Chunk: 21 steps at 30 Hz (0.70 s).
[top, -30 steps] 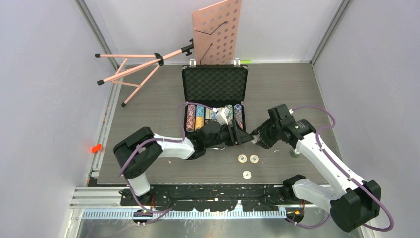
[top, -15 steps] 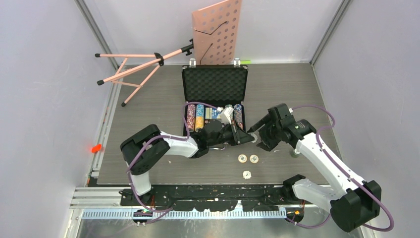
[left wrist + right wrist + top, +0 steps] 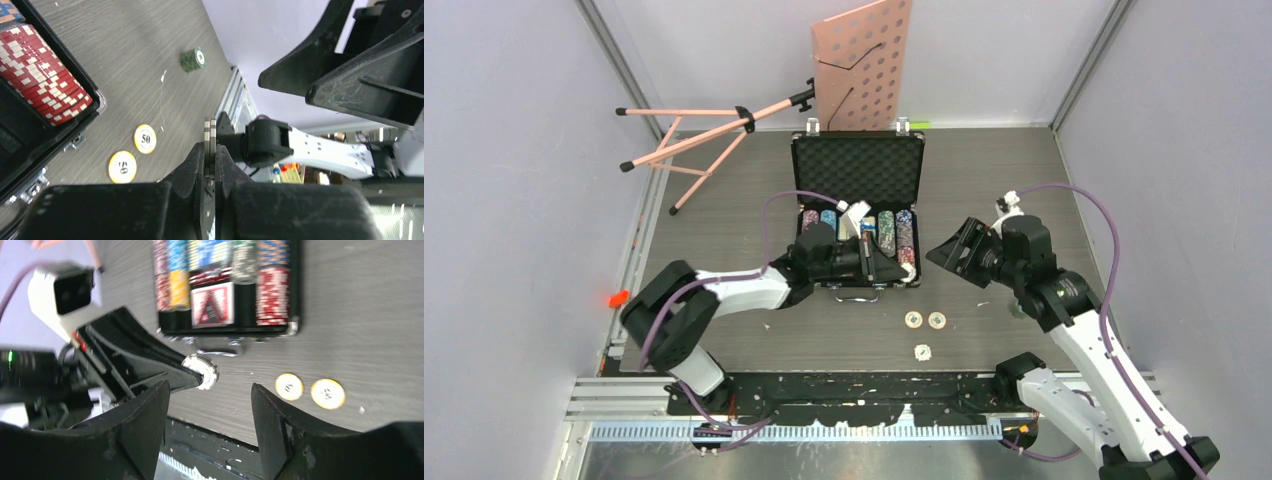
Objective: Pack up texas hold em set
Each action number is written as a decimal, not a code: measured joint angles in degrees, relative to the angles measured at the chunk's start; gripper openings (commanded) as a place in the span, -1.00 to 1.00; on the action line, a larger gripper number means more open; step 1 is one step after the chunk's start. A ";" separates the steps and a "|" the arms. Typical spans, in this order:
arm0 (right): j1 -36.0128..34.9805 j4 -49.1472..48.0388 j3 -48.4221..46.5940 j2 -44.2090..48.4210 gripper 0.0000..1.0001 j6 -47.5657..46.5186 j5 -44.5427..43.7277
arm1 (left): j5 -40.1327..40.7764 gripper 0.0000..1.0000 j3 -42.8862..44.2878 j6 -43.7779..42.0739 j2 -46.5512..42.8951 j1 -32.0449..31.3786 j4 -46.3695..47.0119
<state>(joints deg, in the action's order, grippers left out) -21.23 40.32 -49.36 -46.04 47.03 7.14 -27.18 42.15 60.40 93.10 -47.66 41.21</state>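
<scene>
The black briefcase (image 3: 857, 170) lies open mid-table, its tray holding rows of multicoloured poker chips (image 3: 894, 232) and a red card deck (image 3: 212, 309). My left gripper (image 3: 906, 269) hovers over the tray's front right corner. It is shut on one grey-and-white chip (image 3: 210, 134), held edge-on between its fingers; this chip (image 3: 201, 371) also shows in the right wrist view. My right gripper (image 3: 946, 252) hangs just to the right, open and empty (image 3: 209, 400). Two yellow chips (image 3: 913, 319) (image 3: 936, 320) and a third chip (image 3: 922, 351) lie on the table in front.
A pink music stand (image 3: 861, 60) leans at the back wall, its tripod legs (image 3: 694, 135) lying across the back left corner. A small stack of green chips (image 3: 192, 59) sits on the table to the right, near my right arm.
My left gripper shut on the chip that the right gripper held and drew back toward the briefcase. The right gripper opened, let go and pulled away upward.
</scene>
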 measured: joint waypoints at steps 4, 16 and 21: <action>0.00 -7.23 3.82 3.02 0.14 -5.70 11.13 | -5.86 -1.00 0.87 -8.92 -7.65 1.88 -11.61; -0.02 -18.01 4.98 -1.31 0.14 -13.77 26.77 | -7.80 -1.00 11.93 -38.18 -17.18 1.92 -43.52; -0.02 -16.85 4.98 1.20 0.05 -15.30 22.34 | 0.50 -1.00 16.46 -47.93 -11.50 0.61 -51.43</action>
<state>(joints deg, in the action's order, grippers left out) -21.26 23.46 -44.38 -44.84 31.73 29.47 -26.68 58.61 12.47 81.60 -47.05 -10.22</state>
